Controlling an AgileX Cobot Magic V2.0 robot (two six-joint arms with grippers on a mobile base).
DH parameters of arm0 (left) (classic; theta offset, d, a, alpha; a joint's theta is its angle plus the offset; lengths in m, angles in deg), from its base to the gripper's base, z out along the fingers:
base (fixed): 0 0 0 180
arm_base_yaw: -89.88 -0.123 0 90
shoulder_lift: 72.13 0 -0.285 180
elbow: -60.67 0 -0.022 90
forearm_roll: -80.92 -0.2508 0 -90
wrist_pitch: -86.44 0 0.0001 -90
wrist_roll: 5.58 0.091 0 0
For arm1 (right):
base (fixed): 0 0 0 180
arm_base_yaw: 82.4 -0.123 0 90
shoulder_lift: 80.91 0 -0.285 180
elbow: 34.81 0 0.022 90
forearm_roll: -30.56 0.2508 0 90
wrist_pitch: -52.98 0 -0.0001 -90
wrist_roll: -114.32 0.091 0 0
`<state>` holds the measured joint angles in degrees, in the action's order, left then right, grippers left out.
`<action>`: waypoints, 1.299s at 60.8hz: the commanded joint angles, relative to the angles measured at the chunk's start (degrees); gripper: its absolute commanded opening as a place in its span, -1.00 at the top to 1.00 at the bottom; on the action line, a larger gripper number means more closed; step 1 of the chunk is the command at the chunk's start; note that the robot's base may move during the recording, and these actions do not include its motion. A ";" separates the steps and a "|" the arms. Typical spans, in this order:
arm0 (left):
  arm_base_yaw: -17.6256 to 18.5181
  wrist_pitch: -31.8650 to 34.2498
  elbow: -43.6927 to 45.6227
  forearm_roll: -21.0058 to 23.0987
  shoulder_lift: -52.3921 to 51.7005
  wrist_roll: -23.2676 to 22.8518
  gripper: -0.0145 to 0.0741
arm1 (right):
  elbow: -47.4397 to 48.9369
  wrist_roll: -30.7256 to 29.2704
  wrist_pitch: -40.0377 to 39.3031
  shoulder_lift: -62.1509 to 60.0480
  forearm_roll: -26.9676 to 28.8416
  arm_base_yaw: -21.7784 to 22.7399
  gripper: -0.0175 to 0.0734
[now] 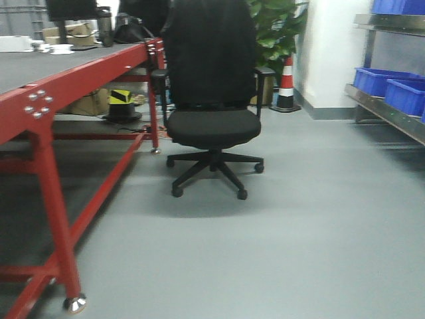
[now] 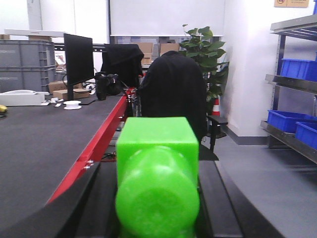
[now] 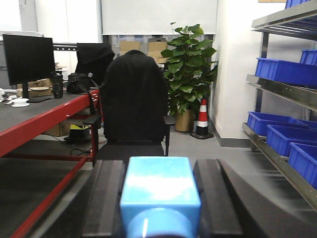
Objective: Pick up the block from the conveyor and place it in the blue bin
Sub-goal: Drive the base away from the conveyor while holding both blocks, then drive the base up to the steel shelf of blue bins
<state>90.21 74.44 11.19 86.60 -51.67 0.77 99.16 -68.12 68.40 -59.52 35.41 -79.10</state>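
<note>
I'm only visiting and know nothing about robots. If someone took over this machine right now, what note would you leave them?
The left gripper is shut on a green block. The right gripper is shut on a blue block. The conveyor stands to the left, the blue bins on shelves to the right. Done: both blocks grabbed. Left: carry them over and drop them in a blue bin.

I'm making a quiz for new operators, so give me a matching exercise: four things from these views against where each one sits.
1 green block
2 blue block
3 black chair
4 striped cone

a in the right pincer
b beside the potted plant
c in the left pincer
d beside the conveyor

Pairs: 1-c, 2-a, 3-d, 4-b.
</note>
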 commanded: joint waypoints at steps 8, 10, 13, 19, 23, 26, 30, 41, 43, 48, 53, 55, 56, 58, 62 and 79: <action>0.32 1.01 0.33 0.47 -0.33 0.11 0.92 | 0.32 -0.47 -1.35 -0.29 -0.16 0.03 0.97; 0.32 1.01 0.33 0.47 -0.33 0.11 0.92 | 0.32 -0.47 -1.35 -0.29 -0.16 0.03 0.97; 0.32 1.01 0.33 0.47 -0.33 0.11 0.92 | 0.32 -0.47 -1.35 -0.29 -0.16 0.03 0.97; 0.32 1.01 0.33 0.47 -0.33 0.11 0.92 | 0.32 -0.47 -1.35 -0.29 -0.16 0.03 0.97; 0.32 1.01 0.33 0.47 -0.33 0.11 0.92 | 0.32 -0.47 -1.35 -0.29 -0.16 0.03 0.97; 0.32 1.01 0.33 0.47 -0.33 0.11 0.92 | 0.32 -0.47 -1.35 -0.29 -0.16 0.03 0.97; 0.32 1.01 0.33 0.47 -0.33 0.11 0.92 | 0.32 -0.47 -1.35 -0.29 -0.16 0.03 0.97; 0.32 1.01 0.33 0.47 -0.33 0.11 0.92 | 0.32 -0.47 -1.35 -0.29 -0.16 0.03 0.97; 0.32 1.01 0.33 0.47 -0.33 0.11 0.92 | 0.32 -0.47 -1.35 -0.29 -0.16 0.03 0.97; 0.32 1.01 0.33 0.47 -0.33 0.11 0.92 | 0.32 -0.47 -1.35 -0.29 -0.16 0.03 0.97; 0.32 1.01 0.33 0.47 -0.33 0.11 0.92 | 0.32 -0.47 -1.35 -0.29 -0.16 0.03 0.97; 0.32 1.01 0.33 0.47 -0.33 0.11 0.92 | 0.32 -0.47 -1.35 -0.29 -0.16 0.03 0.97; 0.32 1.01 0.33 0.47 -0.33 0.11 0.92 | 0.32 -0.47 -1.35 -0.29 -0.16 0.03 0.97; 0.32 1.01 0.33 0.47 -0.33 0.11 0.92 | 0.32 -0.47 -1.35 -0.29 -0.16 0.03 0.97; 0.32 1.01 0.33 0.47 -0.33 0.11 0.92 | 0.32 -0.47 -1.35 -0.29 -0.16 0.03 0.97; 0.32 1.01 0.33 0.47 -0.33 0.11 0.92 | 0.32 -0.47 -1.35 -0.29 -0.16 0.03 0.97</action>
<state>90.21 74.44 11.19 86.60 -51.67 0.77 99.16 -68.12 68.40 -59.52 35.41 -79.10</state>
